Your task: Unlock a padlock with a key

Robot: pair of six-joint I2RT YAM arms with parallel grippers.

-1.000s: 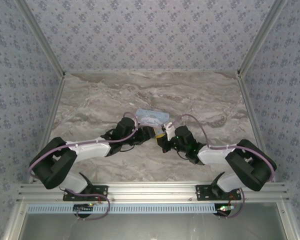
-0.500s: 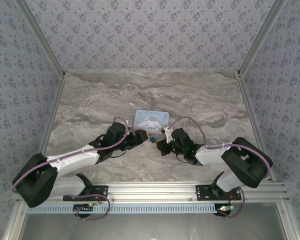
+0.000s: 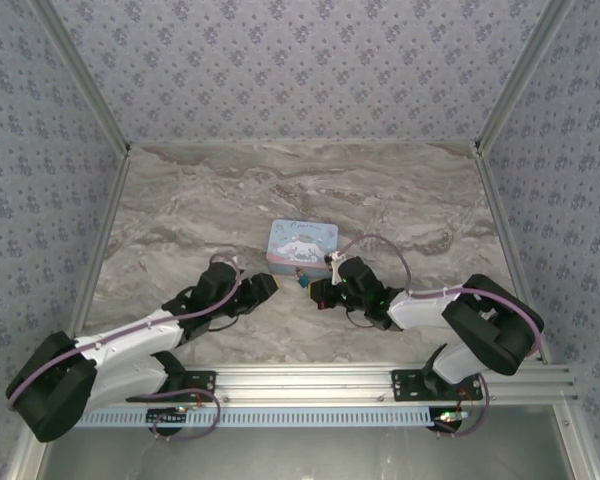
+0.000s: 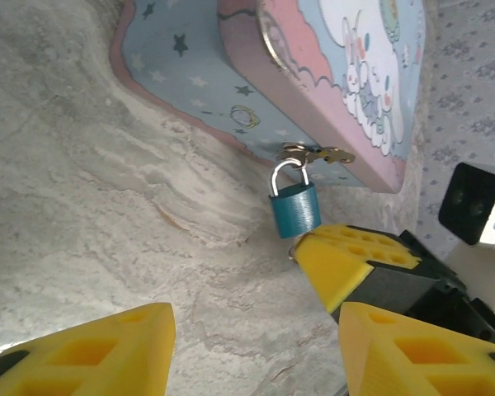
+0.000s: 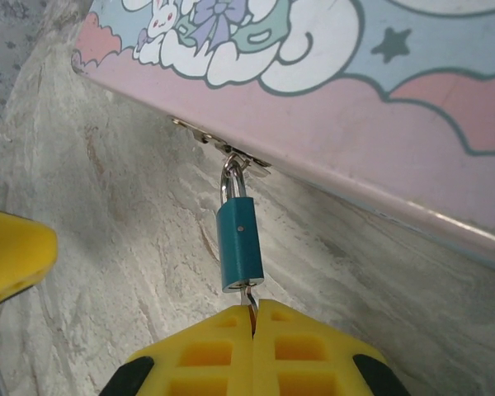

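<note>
A small teal padlock (image 5: 238,241) hangs by its silver shackle (image 4: 285,173) from the clasp of a pale-blue cartoon tin (image 3: 302,243). It is held above the marble just in front of the tin (image 4: 313,82). My right gripper (image 5: 253,318) is shut on the key (image 5: 249,295), whose blade sits in the bottom of the padlock (image 3: 305,279). My left gripper (image 4: 256,346) stands open over bare marble, a short way to the left of the padlock (image 4: 295,208), with nothing between its fingers. The right gripper's yellow fingers (image 4: 346,260) are just short of the lock's underside.
The tin (image 5: 330,99) sits mid-table, its front edge close behind the lock. Marble stretches free to the left, right and back. Patterned walls and metal frame rails (image 3: 108,230) close in the table. One left finger (image 5: 12,256) shows at the edge of the right wrist view.
The left arm has drawn back toward the near left, away from the tin. The tin, tilted a second ago, lies flat. The right gripper stays shut at the padlock.
</note>
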